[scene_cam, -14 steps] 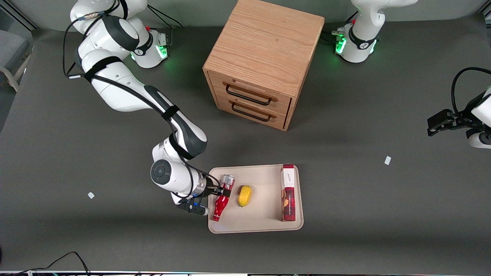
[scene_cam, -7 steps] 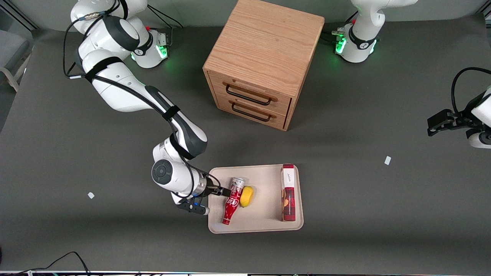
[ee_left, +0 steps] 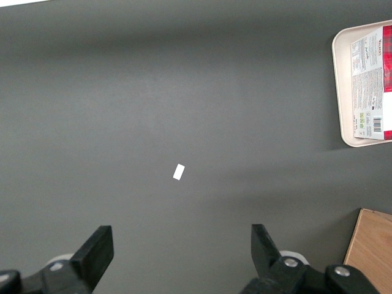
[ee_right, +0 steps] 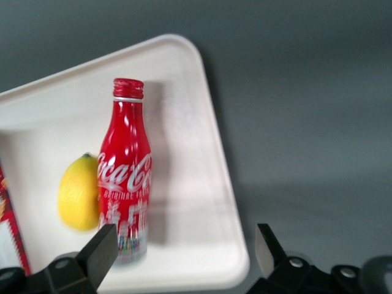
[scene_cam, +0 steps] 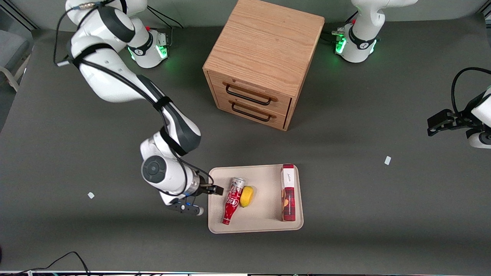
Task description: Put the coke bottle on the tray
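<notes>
Nearest the front camera sits the tray point(scene_cam: 264, 224), and I can see the bottle point(scene_cam: 232, 201) lying on its side in it, cap toward the camera, base pointing toward the cabinet. It rests flat, not upright, and I judge that posture is the stable one for a shape this slim: it has nowhere to topple. The lemon point(scene_cam: 245, 196) touches the bottle's flank near its base, which should stop it rolling toward the parked arm's end. The snack box point(scene_cam: 288, 192) lies along the tray's rim at that same end, well apart from the bottle.

My claw point(scene_cam: 219, 190) hangs well above the tray's rim at the working arm's end, close beside the bottle's base but not touching it. In the right wrist view the 2 fingers point(ee_right: 98, 254) stand spread wide with nothing between them, so the claw is released and empty, and the bottle point(ee_right: 125, 196) lies free on the tray point(ee_right: 202, 202) beside the lemon point(ee_right: 78, 193).

Judging by this, the placing itself is done: the bottle is fully inside the rim. What remains for me is only to pull the arm clear without brushing the bottle.

Farther off stands the wooden cabinet point(scene_cam: 264, 61) with 2 drawers, both closed, on the grey tabletop point(scene_cam: 364, 214).
</notes>
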### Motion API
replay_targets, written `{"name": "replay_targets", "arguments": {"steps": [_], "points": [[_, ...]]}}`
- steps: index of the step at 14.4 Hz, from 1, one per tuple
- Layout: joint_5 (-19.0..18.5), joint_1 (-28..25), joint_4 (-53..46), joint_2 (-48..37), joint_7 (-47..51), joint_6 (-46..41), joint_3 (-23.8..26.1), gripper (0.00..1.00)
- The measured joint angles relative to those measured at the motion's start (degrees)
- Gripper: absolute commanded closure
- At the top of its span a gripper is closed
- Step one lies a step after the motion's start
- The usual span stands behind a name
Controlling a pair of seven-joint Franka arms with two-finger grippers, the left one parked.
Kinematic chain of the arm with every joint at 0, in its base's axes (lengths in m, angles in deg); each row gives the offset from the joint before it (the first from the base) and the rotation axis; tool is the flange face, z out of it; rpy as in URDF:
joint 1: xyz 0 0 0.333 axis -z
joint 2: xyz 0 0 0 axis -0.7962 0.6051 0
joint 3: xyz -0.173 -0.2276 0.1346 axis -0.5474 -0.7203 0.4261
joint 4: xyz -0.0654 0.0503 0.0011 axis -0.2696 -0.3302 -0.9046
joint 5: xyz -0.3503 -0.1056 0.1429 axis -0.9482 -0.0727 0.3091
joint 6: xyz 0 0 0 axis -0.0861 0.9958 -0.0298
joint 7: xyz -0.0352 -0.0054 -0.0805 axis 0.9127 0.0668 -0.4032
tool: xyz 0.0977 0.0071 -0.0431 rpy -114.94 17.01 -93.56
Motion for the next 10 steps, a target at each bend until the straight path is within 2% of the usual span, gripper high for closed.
{"name": "replay_targets", "arguments": {"steps": [7, 8, 10], "points": [[0.3, 5.5, -0.6, -25.9, 0.0, -33.3, -0.2, 0.0], [1.4, 6.2, -0.5, -29.0, -0.4, -37.4, -1.0, 0.0], [5.9, 6.8, -0.1, -35.2, -4.0, -43.4, -5.9, 0.0]]}}
